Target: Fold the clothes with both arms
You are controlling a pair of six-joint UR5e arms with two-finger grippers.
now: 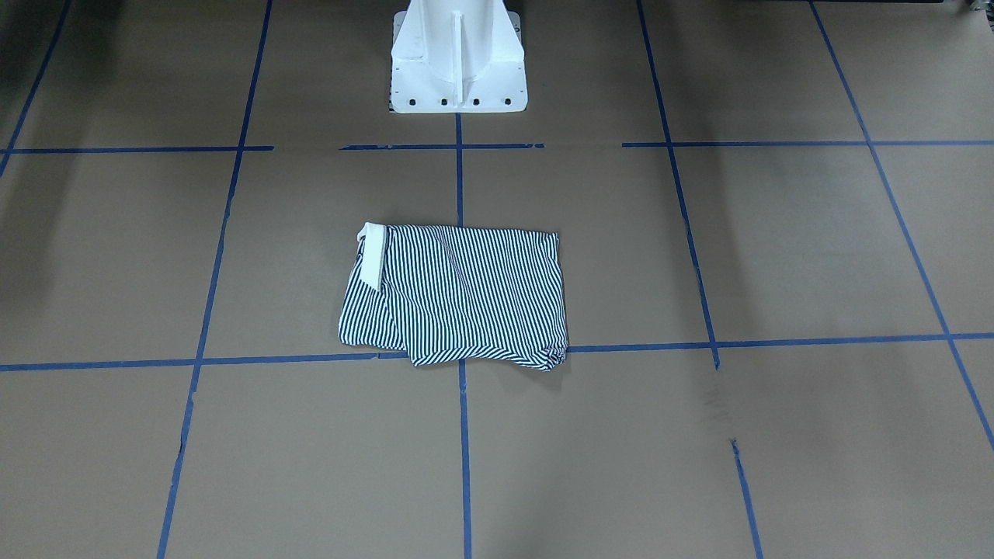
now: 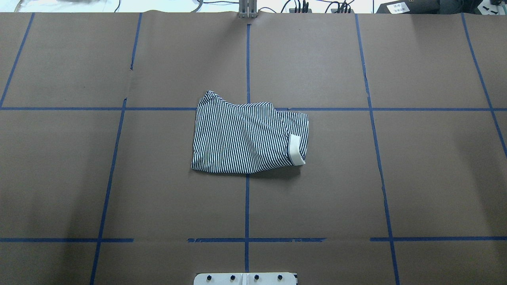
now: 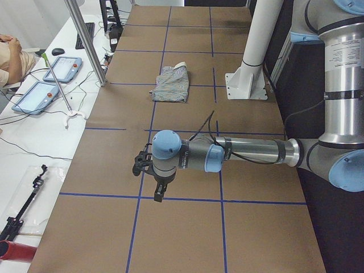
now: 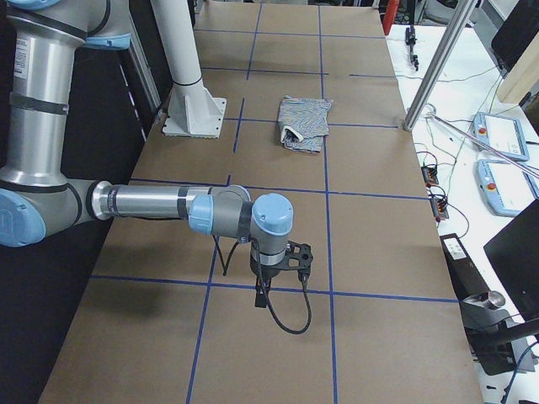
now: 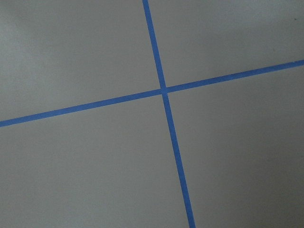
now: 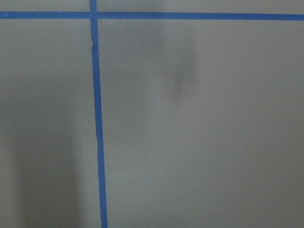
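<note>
Lying folded: polo shirt (image 2: 245, 136) | left hand (image 3: 142, 164), right hand (image 4: 295, 255): empty, open or closed unreadable

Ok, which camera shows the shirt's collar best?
The front-facing view: the collar is large, sharp and unobstructed at the edge of the shirt. The overhead view shows it nearly as well. Both side views show only a small pale patch. The wrist cameras see just table and tape.

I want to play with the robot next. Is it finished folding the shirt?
Nearly, it looks. Done: the shirt lies folded in a small bundle in the middle of the table, collar at one end. In hand: nothing; the left arm and right arm hang over bare table, away from it. Left: maybe tidying one rumpled corner.
</note>
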